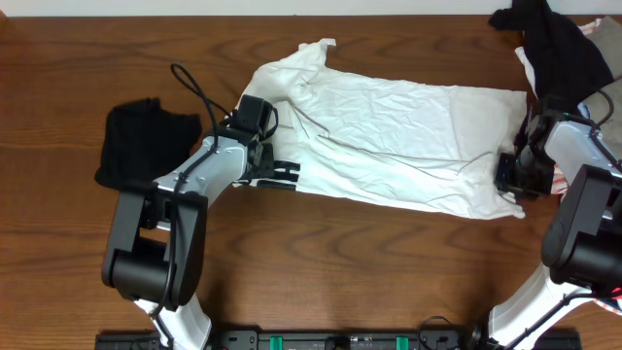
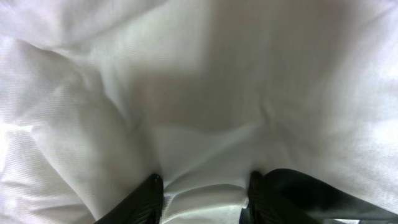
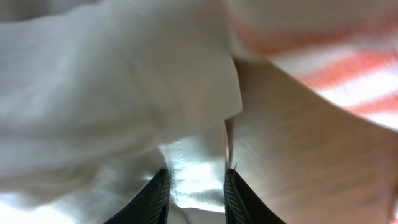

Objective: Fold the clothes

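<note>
Closing on a raised fold of white cloth, the left tool [image 2: 202, 200] has its two dark fingers [image 2: 149, 198] set slightly apart, and the fabric bulges up in the gap and fills it. Around the tool the wrist view shows soft, creased white fabric and a black stripe at the lower right.

The right tool [image 3: 194, 196] is part open around white cloth: a stitched hem edge sits squarely between its fingers [image 3: 158, 194], and the fabric rises in loose folds to the left of it. Bare desk [image 3: 292, 155] shows just right of this tool, and beyond that lies a striped cloth [image 3: 339, 68] in red and white, near the hem; whether the two touch I cannot tell.

From above, both tools are at the same shirt [image 1: 389, 136]. It lies spread and wrinkled across the middle of the desk, its length running left to right. The left tool is at the shirt's left end, close to the small black stripe marks [image 1: 280, 175] on the lower edge. The right tool is at the lower right corner. One sleeve [image 1: 313, 53] points toward the far edge of the desk.

Left of the left arm, apart from the shirt, a black garment [image 1: 141, 141] lies crumpled. At the far right corner sits a pile [image 1: 554, 44], where dark cloth drapes over lighter pieces, just beside the shirt's right edge.
</note>
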Action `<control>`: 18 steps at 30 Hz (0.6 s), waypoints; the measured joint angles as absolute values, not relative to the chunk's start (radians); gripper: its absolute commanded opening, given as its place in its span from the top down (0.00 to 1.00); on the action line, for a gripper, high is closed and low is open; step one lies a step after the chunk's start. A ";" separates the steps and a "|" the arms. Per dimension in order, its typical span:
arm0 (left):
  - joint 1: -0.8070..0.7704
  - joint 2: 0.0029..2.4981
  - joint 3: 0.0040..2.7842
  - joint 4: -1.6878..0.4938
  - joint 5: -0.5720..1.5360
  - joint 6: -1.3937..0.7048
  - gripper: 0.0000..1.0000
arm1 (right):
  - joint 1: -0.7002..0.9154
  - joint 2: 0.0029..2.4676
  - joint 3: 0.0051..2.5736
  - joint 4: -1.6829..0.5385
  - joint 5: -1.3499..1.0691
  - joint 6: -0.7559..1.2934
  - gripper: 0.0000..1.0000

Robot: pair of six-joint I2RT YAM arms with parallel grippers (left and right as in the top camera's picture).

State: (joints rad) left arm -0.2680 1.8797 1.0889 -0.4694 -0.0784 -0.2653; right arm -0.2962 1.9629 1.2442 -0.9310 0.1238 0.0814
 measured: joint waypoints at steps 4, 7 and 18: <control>-0.253 1.868 1.079 -0.515 -0.075 -0.268 0.62 | -0.296 1.967 1.243 -0.957 0.182 0.086 0.71; -0.221 1.854 1.063 -0.569 -0.074 -0.269 0.65 | -0.296 1.969 1.243 -0.965 0.203 0.087 0.72; -0.116 1.842 1.051 -0.629 -0.029 -0.270 0.67 | -0.291 1.970 1.242 -0.978 0.202 0.087 0.73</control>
State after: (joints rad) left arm -0.1158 1.8420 1.0508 -0.6289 -0.0288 -0.2695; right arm -0.2913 1.9701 1.2415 -0.9783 0.2016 0.0872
